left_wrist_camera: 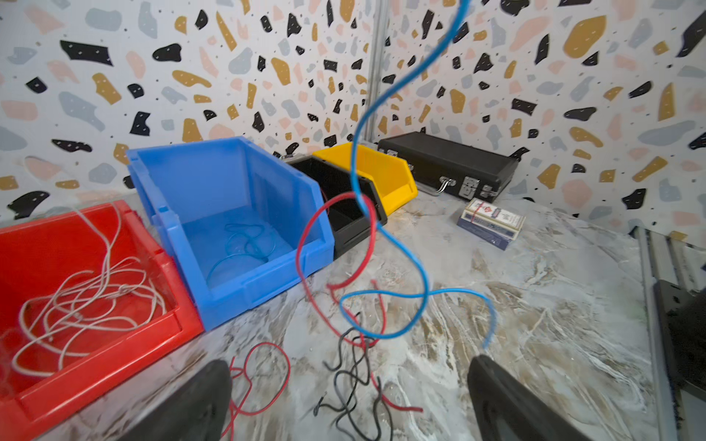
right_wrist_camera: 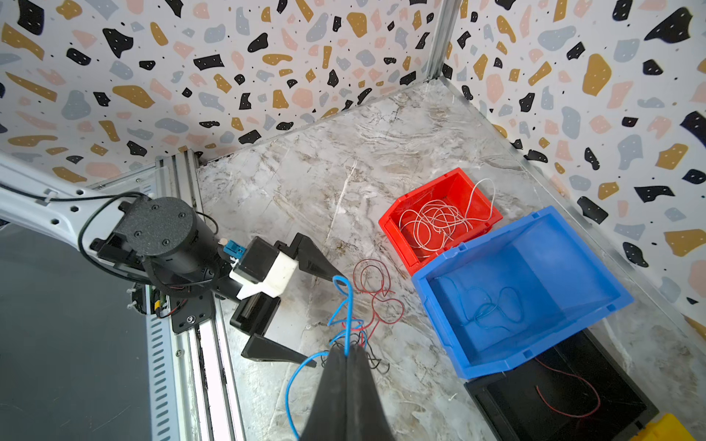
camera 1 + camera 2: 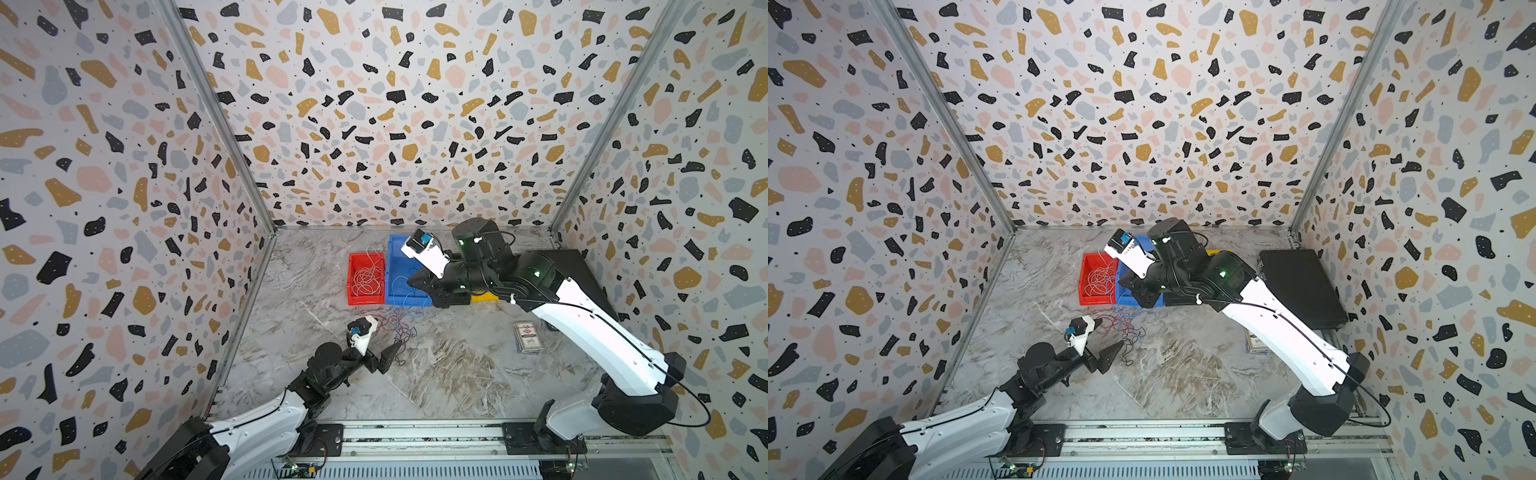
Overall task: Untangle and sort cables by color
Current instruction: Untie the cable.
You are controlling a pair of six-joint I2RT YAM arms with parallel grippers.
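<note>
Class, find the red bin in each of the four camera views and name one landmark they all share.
Top view: red bin mid-table, toward the back wall.
Top view: red bin, same place.
Left wrist: red bin nearest the camera.
Right wrist: red bin holding white cables.
Shared landmark: the blue bin right beside it.

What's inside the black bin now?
One red cable lies in the black bin, seen from the right wrist. Part of the bin is cut off there; the right arm covers it in both top views.
</note>
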